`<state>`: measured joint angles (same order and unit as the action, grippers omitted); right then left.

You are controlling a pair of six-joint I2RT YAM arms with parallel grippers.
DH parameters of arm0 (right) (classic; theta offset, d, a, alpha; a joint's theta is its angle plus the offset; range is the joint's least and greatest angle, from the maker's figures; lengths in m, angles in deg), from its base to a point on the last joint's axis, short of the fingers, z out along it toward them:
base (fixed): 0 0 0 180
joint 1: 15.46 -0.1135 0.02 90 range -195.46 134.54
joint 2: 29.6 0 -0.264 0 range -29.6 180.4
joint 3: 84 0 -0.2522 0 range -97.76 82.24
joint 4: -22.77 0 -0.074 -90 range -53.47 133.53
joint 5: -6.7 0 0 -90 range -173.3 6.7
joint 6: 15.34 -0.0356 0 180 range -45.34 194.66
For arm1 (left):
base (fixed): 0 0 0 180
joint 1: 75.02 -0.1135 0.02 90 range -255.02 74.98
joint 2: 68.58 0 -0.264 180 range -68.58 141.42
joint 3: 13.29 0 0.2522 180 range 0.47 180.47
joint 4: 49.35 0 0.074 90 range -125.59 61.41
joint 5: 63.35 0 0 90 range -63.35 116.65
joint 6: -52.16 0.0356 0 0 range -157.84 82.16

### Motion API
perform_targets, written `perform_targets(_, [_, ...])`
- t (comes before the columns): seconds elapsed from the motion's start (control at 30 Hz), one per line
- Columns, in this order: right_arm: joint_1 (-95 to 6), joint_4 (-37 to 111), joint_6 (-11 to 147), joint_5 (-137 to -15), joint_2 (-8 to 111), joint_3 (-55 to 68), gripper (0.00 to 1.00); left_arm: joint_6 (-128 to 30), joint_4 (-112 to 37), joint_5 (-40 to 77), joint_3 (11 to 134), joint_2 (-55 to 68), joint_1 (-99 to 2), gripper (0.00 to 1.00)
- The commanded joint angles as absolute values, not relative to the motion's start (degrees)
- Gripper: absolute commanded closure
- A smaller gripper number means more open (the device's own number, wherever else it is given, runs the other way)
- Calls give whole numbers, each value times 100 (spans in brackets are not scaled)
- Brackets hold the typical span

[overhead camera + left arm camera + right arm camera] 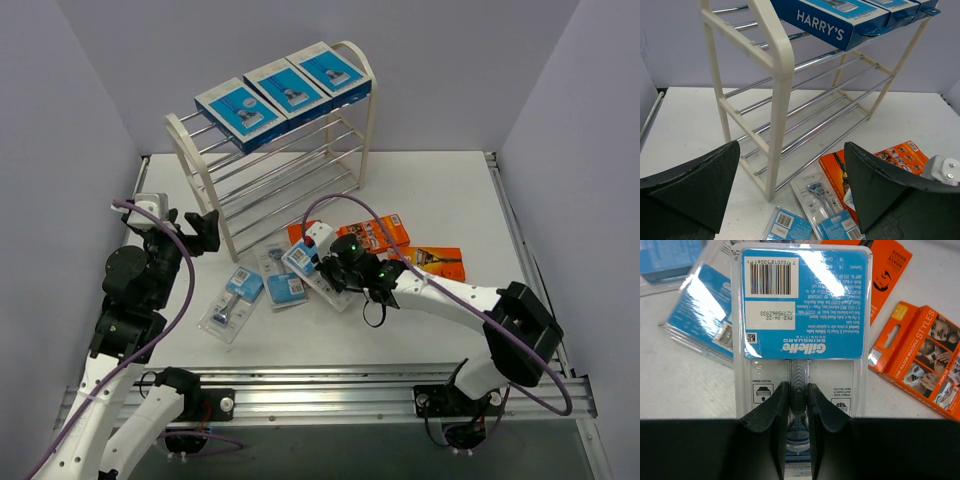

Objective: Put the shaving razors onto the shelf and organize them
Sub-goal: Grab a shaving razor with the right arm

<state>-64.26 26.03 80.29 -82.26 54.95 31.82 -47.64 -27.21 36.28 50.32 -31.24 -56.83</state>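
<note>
One blister pack (805,305) sits pinched in the right end effector (798,392); left end effector (791,155) gapes wide.

Shelf (280,165) at 11 o'clock on tabletop (440,190). Three boxes (286,88) in a row on its top tier. Two blister packs (232,302) flat on tabletop at 6 o'clock of shelf. Third blister pack (800,315) at their 2 o'clock, between fingers of right hand (798,387). Remaining packs (378,232) at 4 o'clock of shelf, 3 o'clock of that hand.
</note>
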Motion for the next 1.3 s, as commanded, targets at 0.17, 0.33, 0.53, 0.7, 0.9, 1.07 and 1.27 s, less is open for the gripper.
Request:
perform_targets(0.17, [-6170, 2203, 7695, -8927, 6425, 2494, 100, -4716, -2971, 3623, 5092, -3123, -5595, 6])
perform_targets(0.33, [-6091, 2220, 7511, -8936, 6874, 2160, 100, -4716, -2970, 3623, 5092, -3105, -5569, 6])
perform_targets(0.53, [-5976, 2203, 7301, -9077, 6911, 2027, 61, -4672, -2944, 3684, 5110, -3097, -5516, 6])
perform_targets(0.7, [-5950, 2159, 7255, -9234, 6384, 2176, 29, -4654, -2935, 3693, 5110, -3105, -5507, 6])
perform_targets(0.9, [-5976, 1940, 6922, -9910, 5014, 2694, 0, -4637, -2865, 3772, 5145, -3123, -5507, 6])
perform_targets(1.07, [-5696, 1930, 6472, -9695, 4405, 3258, 0, -4654, -2856, 3772, 5154, -3123, -5507, 6])
perform_targets(1.27, [-5616, 2914, 6825, -8385, 5466, 2845, 20, -4663, -2830, 3763, 5162, -3088, -5507, 6])
